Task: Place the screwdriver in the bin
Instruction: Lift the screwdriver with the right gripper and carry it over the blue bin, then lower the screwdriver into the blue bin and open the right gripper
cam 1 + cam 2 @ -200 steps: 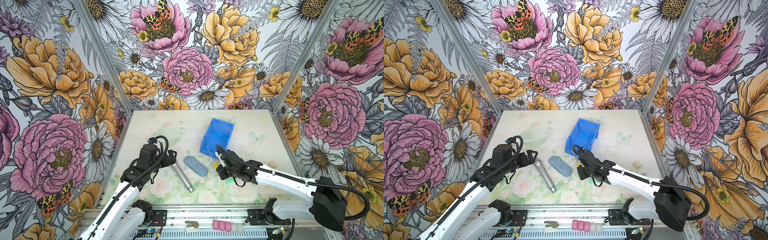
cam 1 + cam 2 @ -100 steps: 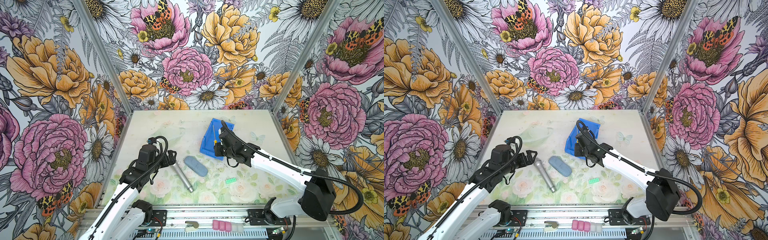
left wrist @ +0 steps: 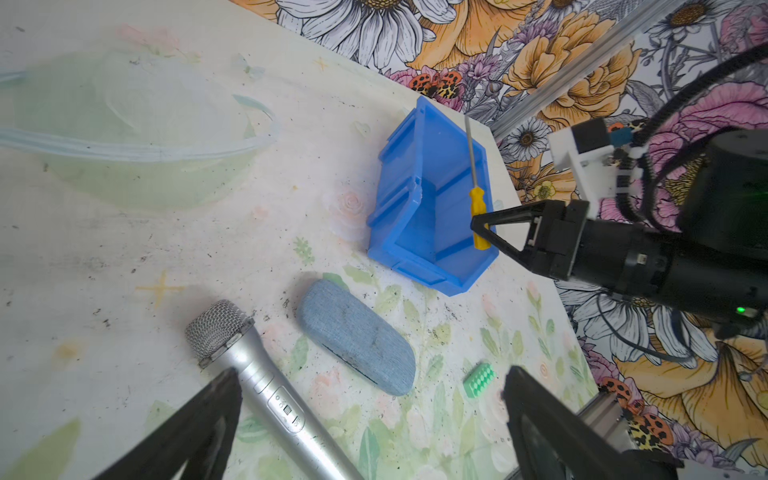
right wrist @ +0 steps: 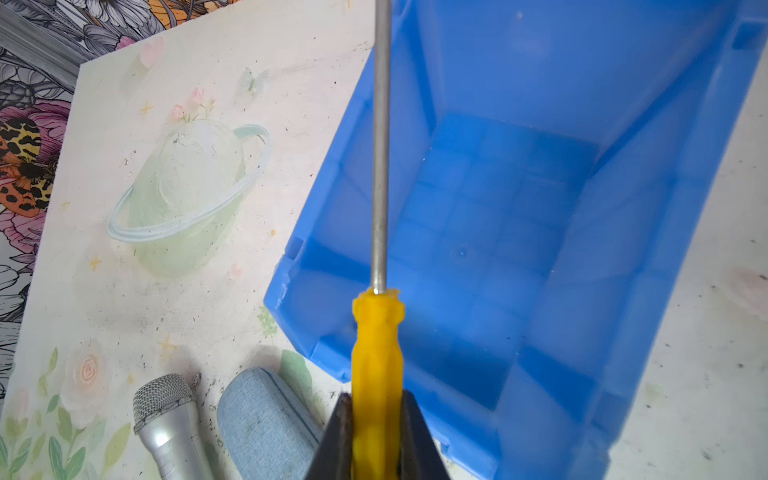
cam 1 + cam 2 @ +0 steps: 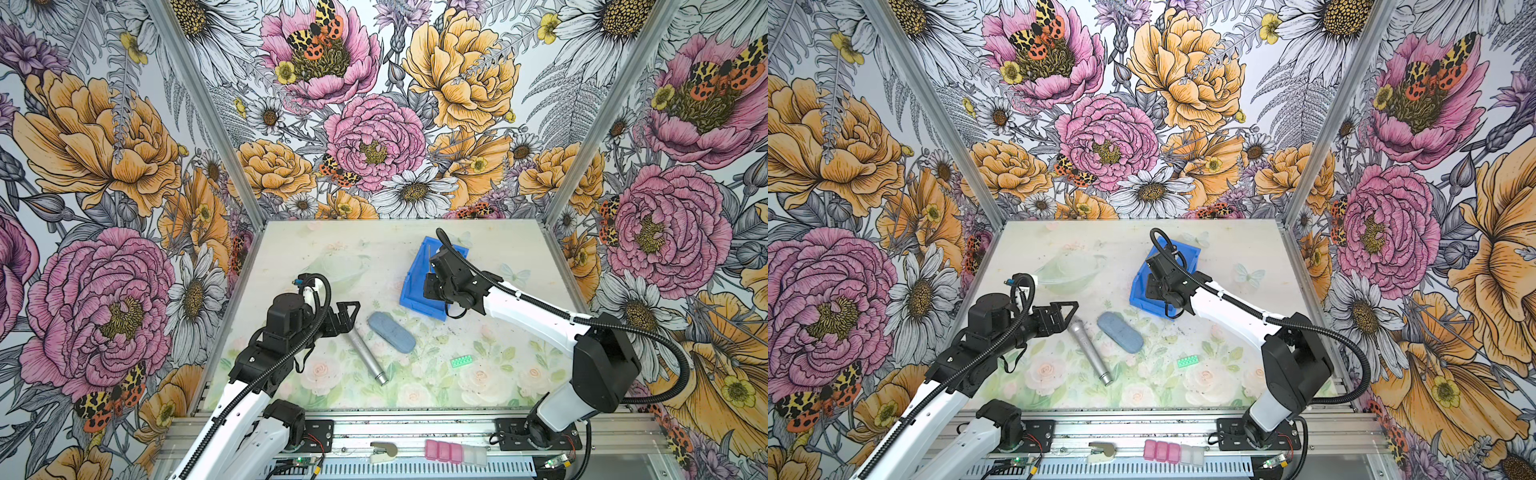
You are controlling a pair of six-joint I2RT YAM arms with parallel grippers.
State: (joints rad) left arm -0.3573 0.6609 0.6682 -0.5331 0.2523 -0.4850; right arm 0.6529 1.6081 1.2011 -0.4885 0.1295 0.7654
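Because the screwdriver (image 4: 377,340) hangs above the bin (image 4: 519,232) with its thin shaft running along the bin's length and, in the right wrist view, lined up closer to one long wall than to the middle of the floor, a release from here could probably go wrong. The shaft may catch that wall's rim and leave the tool propped across the edge, or tip it out onto the table beside the grey-blue case (image 3: 357,336) and the microphone (image 3: 266,382). A drop from this height may also make the light tool bounce, and a lower approach risks nudging the bin itself, which looks light enough to slide. The right gripper (image 4: 376,415) has its fingers drawn narrow, clamped on the lower part of the yellow handle, with the shaft pointing away from the wrist. Neither finger touches the bin. The left gripper (image 5: 349,318) hovers near the microphone's head with its fingers spread wide, holding nothing.
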